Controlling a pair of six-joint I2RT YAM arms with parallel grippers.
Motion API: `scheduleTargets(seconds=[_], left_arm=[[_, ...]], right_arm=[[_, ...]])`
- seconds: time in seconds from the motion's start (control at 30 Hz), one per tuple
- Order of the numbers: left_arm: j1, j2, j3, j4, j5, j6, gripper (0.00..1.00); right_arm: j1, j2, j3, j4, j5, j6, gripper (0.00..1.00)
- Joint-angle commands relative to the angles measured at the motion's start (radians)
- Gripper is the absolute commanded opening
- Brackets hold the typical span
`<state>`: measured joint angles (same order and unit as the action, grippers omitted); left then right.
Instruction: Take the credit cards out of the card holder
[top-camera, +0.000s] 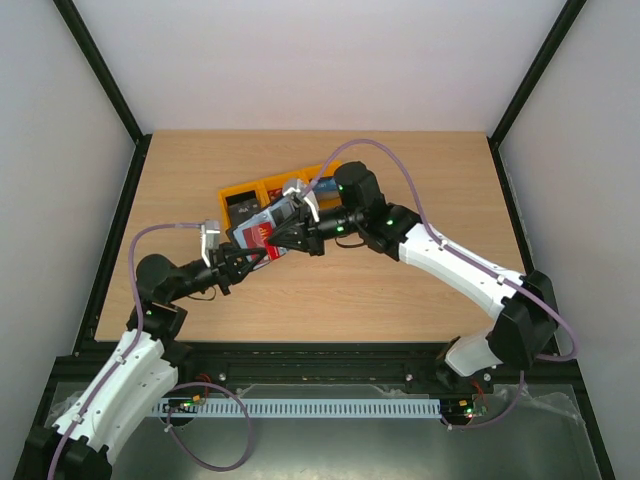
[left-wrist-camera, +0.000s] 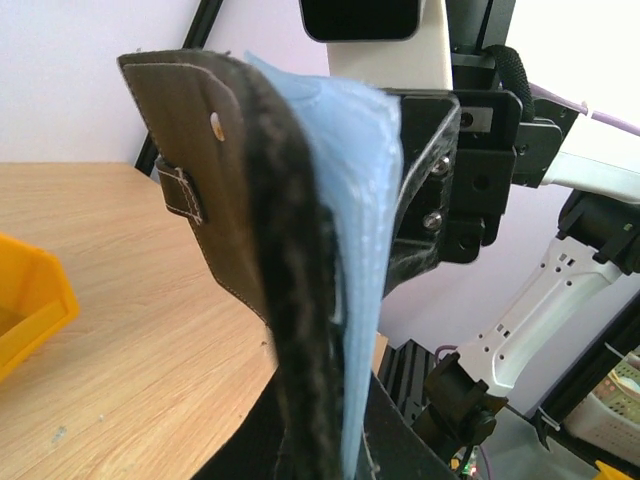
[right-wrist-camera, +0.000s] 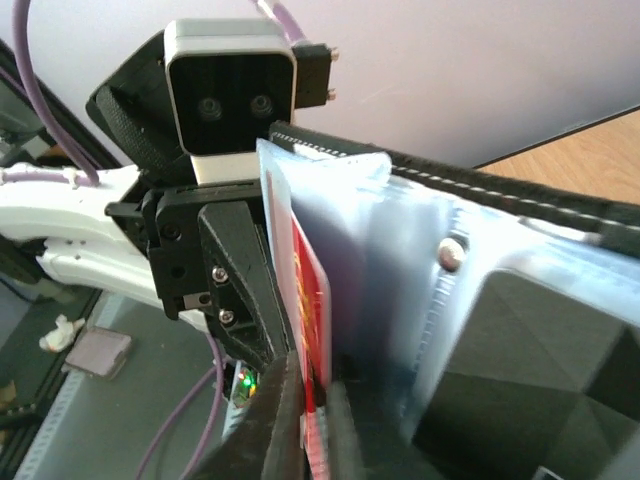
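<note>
The left gripper (top-camera: 243, 260) is clamped on the black bifold card holder (top-camera: 255, 228), held above the wooden table (top-camera: 400, 300). The right gripper (top-camera: 288, 236) is closed on a thin red plastic card (right-wrist-camera: 312, 290) in its pocket.

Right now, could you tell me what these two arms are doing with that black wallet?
The left gripper holds the black card holder open in the air above the table. The right gripper is pinched on a red card that sits in one of the blue-grey pockets, so that card is not out yet. A yellow bin sits on the table just behind them.
</note>
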<state>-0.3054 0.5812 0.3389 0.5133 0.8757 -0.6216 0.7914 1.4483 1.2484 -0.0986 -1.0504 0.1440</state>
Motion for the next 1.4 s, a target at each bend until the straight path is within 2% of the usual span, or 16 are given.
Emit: scheduleTargets(seconds=[0.0, 0.1, 0.13, 0.2, 0.4, 0.6, 0.8, 1.0, 1.13, 1.3, 1.37], left_arm=[[-0.006, -0.002, -0.018, 0.095, 0.004, -0.03, 0.03], [-0.009, -0.004, -0.021, 0.096, 0.004, -0.023, 0.03], [-0.009, -0.007, -0.023, 0.093, 0.001, -0.023, 0.05], [-0.008, -0.01, -0.023, 0.087, -0.005, -0.026, 0.14], [-0.008, -0.029, -0.034, 0.083, -0.024, -0.033, 0.23], [-0.008, -0.033, -0.044, 0.09, -0.032, -0.045, 0.23], [-0.008, -0.033, -0.041, 0.081, -0.032, -0.046, 0.19], [-0.008, -0.034, -0.038, 0.061, -0.034, -0.044, 0.07], [-0.008, -0.034, -0.043, 0.029, -0.052, -0.052, 0.04], [0.004, -0.038, -0.046, -0.044, -0.132, -0.062, 0.03], [0.018, -0.043, -0.051, -0.098, -0.211, -0.079, 0.03]], right_arm=[[0.019, 0.018, 0.032, 0.035, -0.074, -0.014, 0.02], [0.019, -0.015, -0.002, 0.067, -0.061, -0.024, 0.02], [0.016, -0.02, -0.011, 0.07, -0.05, -0.023, 0.02], [0.009, -0.02, -0.019, 0.065, -0.045, -0.019, 0.02], [-0.02, -0.019, -0.008, -0.009, -0.02, -0.045, 0.02], [-0.049, -0.042, -0.002, -0.06, -0.004, -0.071, 0.02], [-0.065, -0.05, 0.011, -0.123, 0.014, -0.11, 0.02], [-0.098, -0.074, 0.016, -0.196, 0.055, -0.15, 0.02], [-0.119, -0.09, 0.007, -0.229, 0.105, -0.165, 0.02], [-0.153, -0.102, -0.001, -0.269, 0.179, -0.174, 0.02], [-0.164, -0.108, 0.001, -0.266, 0.219, -0.158, 0.02]])
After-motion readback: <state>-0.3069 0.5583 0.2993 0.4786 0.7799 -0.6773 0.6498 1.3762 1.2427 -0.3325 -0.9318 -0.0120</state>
